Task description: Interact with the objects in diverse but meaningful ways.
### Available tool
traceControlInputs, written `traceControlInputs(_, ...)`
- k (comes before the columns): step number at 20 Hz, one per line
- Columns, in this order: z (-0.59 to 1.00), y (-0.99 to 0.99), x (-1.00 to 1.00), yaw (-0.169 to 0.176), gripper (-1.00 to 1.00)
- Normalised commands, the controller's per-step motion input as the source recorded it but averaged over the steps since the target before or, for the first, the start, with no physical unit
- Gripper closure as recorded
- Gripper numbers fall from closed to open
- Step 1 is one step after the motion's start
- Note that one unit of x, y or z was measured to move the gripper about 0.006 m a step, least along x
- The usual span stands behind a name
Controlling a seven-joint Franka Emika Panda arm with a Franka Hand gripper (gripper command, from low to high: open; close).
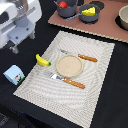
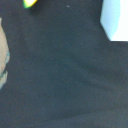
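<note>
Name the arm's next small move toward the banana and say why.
Probably shift toward the banana and lower over it. The gripper hangs above the dark table, holding nothing visible, and the banana lies free on the placemat beside the plate.

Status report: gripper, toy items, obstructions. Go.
Gripper empty, jaws open, hovering above the table's dark edge. Banana on placemat, carton beside it. Cheese wedge and tomato in pots. No obstruction seen.

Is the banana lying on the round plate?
No. The banana lies on the placemat beside the round plate, towards the exterior view's left, not on it.
</note>
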Motion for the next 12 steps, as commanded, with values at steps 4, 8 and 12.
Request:
traceControlInputs(4, -0.13, -0.75, 0.0, 0.0, -1.0)
traceControlInputs(8, -0.24, -0.56, 0.01, 0.0, -1.0)
traceControlInputs(12, -0.32, -0.28, 0.07, 0.0, -1.0)
